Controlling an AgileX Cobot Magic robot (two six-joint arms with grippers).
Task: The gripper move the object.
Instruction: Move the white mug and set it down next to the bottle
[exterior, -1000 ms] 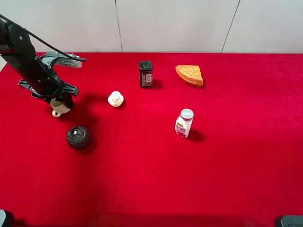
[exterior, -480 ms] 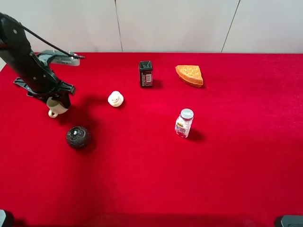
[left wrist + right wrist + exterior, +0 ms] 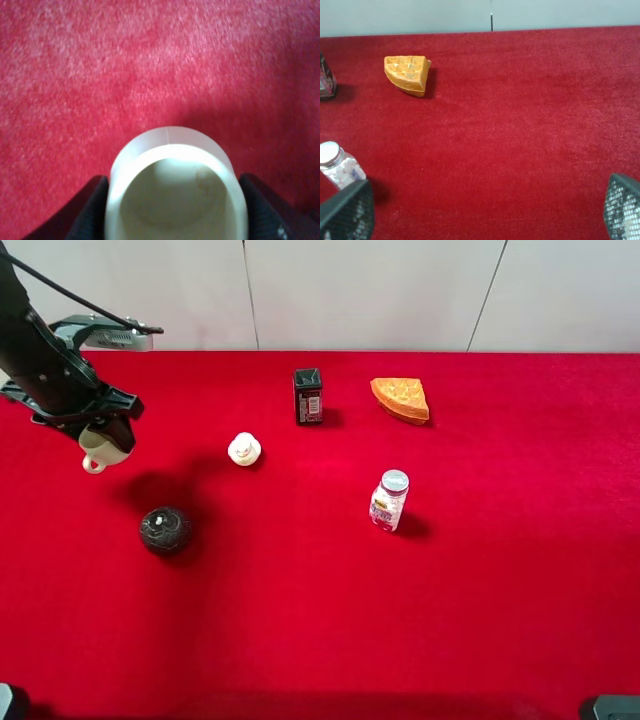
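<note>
Counting across the red tabletop (image 3: 320,620): one cream mug (image 3: 96,450), one white figurine (image 3: 244,449), one dark ball (image 3: 165,530), one black box (image 3: 308,396), one orange wedge (image 3: 402,399) and one small bottle (image 3: 388,500). The left gripper (image 3: 102,435) has its jaws pinching the mug from either side (the loop handle hangs lowest), holding it above the tabletop near the left edge. The right gripper (image 3: 485,212) has its jaws spread wide, touching nothing. Compared with a second ago, the mug has lifted off the tabletop and drifted left, away from the ball.
</note>
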